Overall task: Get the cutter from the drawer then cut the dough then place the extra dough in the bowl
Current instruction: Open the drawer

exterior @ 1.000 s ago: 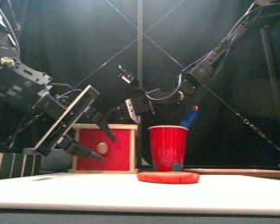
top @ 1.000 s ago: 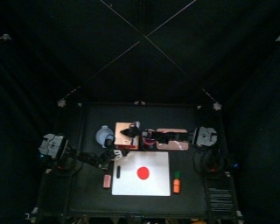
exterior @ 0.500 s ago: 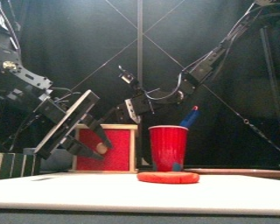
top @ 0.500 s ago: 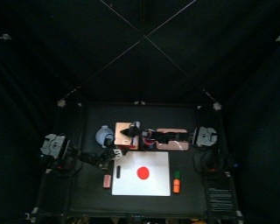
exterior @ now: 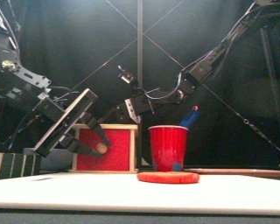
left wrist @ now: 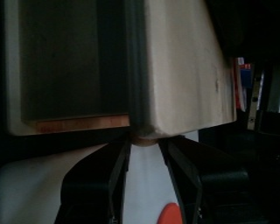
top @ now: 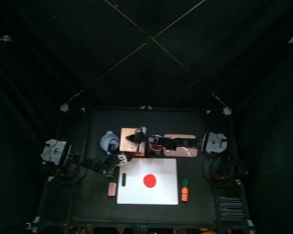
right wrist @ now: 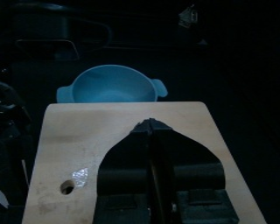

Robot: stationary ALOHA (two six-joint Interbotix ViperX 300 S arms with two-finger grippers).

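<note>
Risk: left hand slips off the drawer front, or the pull drags the whole box toward the board if the right hand isn't pinning it. Left hand is at the drawer front; can't tell its grip. Right hand is closed and empty, tips on or just over the box top. Cutter not visible, likely inside the drawer; dough lies on the board.

The black left arm slanted in low from its own side, wrist tilted; its grey-sided left gripper pointed down and away from the wrist. The black right arm stretched down from high on its side to about the middle; the right gripper held its two jaws pressed together, tips meeting, wrist directly behind them.
</note>
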